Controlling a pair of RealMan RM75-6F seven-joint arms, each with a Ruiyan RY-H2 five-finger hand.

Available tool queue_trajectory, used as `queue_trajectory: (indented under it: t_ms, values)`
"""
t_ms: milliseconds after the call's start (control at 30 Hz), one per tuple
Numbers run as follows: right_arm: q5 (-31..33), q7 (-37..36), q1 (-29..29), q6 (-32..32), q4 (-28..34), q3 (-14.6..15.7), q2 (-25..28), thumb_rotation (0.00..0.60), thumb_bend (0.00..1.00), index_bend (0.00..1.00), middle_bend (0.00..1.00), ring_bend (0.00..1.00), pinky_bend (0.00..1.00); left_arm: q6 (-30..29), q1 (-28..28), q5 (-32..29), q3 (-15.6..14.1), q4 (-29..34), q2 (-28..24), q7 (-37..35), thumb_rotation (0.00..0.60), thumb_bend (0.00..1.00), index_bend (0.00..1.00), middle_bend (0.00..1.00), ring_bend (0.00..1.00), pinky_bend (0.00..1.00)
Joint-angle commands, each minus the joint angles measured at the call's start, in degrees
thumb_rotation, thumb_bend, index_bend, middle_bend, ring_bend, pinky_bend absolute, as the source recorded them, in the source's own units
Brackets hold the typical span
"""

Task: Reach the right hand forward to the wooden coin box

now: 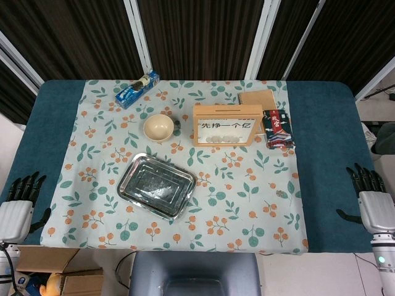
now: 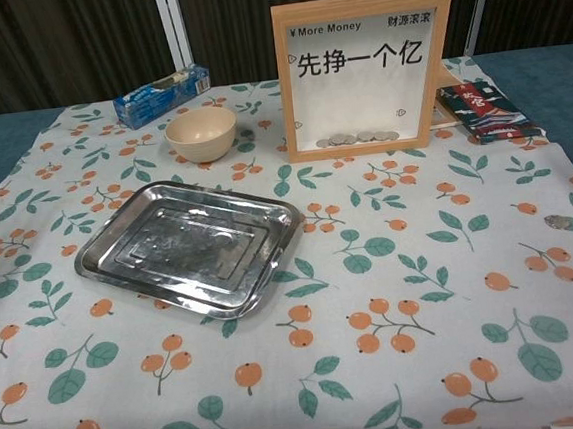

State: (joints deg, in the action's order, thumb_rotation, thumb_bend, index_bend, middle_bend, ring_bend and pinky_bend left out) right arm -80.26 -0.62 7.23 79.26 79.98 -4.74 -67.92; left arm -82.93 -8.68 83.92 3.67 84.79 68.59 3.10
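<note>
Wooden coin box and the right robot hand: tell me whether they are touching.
Apart. The head view shows the right robot hand hovering at the table's right edge, with a wide stretch of cloth between it and the wooden coin box. The chest view shows no hand at the box.

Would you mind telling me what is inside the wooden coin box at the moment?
Through the coin box front, a small pile of silver coins lies along the bottom; the space above them is empty. How many coins there are cannot be told, since they overlap.

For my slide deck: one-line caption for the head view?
Both hands, left and right, hover at the table edges, the wooden coin box untouched beyond a steel tray.
</note>
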Motion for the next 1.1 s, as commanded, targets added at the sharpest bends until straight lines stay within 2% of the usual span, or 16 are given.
queue_trajectory:
  t_ms: [33,267,400,500,667,800,1100]
  values:
    - [-0.02,-0.02,-0.05,-0.17,-0.06,0.11,-0.10,0.600,0.06,0.00,0.00,0.00,0.00,0.00,-0.02,0.14,-0.04,0.01,-0.05,-0.10,0.600,0.37,0.00,0.00,0.00,0.00]
    - [-1.74,1.20,0.92,-0.34,-1.28,0.18,-0.24,0.600,0.06,0.00,0.00,0.00,0.00,0.01,0.04,0.48,-0.32,-0.21,0.07,-0.15,0.600,0.37,0.00,0.00,0.00,0.00]
    - [-3.72,2.84,2.66,-0.86,-4.22,0.11,-1.33,0.600,0.00,0.00,0.00,0.00,0.00,0.44,-0.27,0.50,-0.25,-0.74,0.31,-0.17,0.600,0.37,0.00,0.00,0.00,0.00]
    - [-4.86,3.36,4.17,-1.55,-5.04,-0.13,-2.48,0.600,0.00,0.00,0.00,0.00,0.00,0.75,-0.64,0.61,-0.11,-1.04,0.57,-0.40,0.600,0.37,0.00,0.00,0.00,0.00]
    - [-5.47,6.53,7.18,-3.45,-7.71,-0.95,-6.43,0.600,0.00,0.00,0.00,0.00,0.00,1.08,-1.04,0.75,0.01,-1.52,0.93,-1.01,0.600,0.37,0.00,0.00,0.00,0.00]
    - [-5.99,6.93,9.10,-5.74,-8.59,-0.60,-8.81,0.600,0.00,0.00,0.00,0.00,0.00,1.32,-0.97,0.30,0.01,-2.40,1.27,-1.43,0.600,0.37,0.00,0.00,0.00,0.00]
    - [-5.86,8.52,11.85,-8.22,-14.84,-0.36,-16.30,0.600,0.01,0.00,0.00,0.00,0.00,1.91,-0.98,0.01,-0.19,-4.64,2.07,-3.20,0.600,0.37,0.00,0.00,0.00,0.00]
